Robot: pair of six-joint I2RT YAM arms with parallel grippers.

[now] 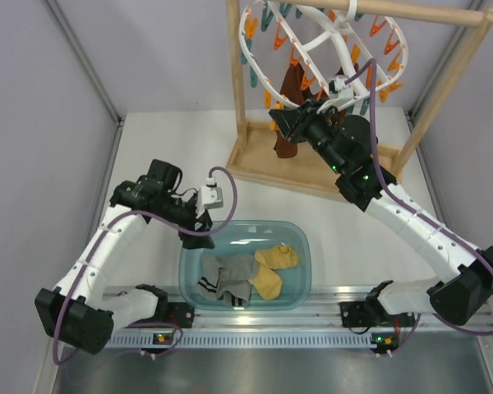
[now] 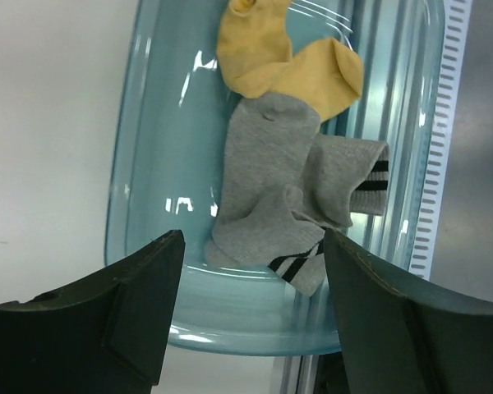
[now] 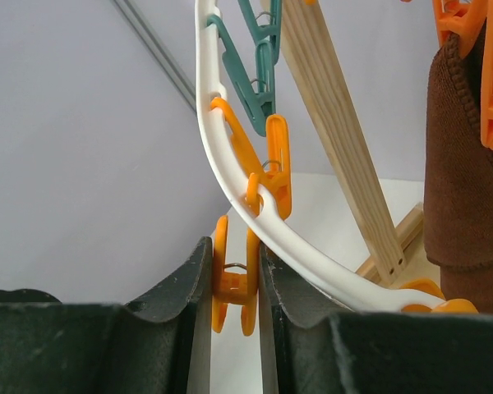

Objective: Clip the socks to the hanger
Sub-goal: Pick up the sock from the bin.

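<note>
Two grey socks (image 1: 230,279) with striped cuffs and two mustard-yellow socks (image 1: 273,271) lie in a heap in a teal bin (image 1: 302,242). My left gripper (image 1: 199,226) hovers open over the bin's left end, with nothing between its fingers. In the left wrist view the grey socks (image 2: 267,180) and yellow socks (image 2: 287,61) lie beyond my left gripper (image 2: 251,242). The white ring hanger (image 1: 312,45) hangs from the rack. My right gripper (image 3: 234,246) is shut on an orange clip (image 3: 230,283) that dangles from the hanger's rim (image 3: 230,176).
A wooden rack (image 1: 237,82) with a flat base (image 1: 312,168) carries the hanger at the back right. A dark brown sock (image 1: 289,90) hangs clipped there, right of my right gripper (image 1: 283,121). A metal rail (image 1: 255,316) runs along the near edge.
</note>
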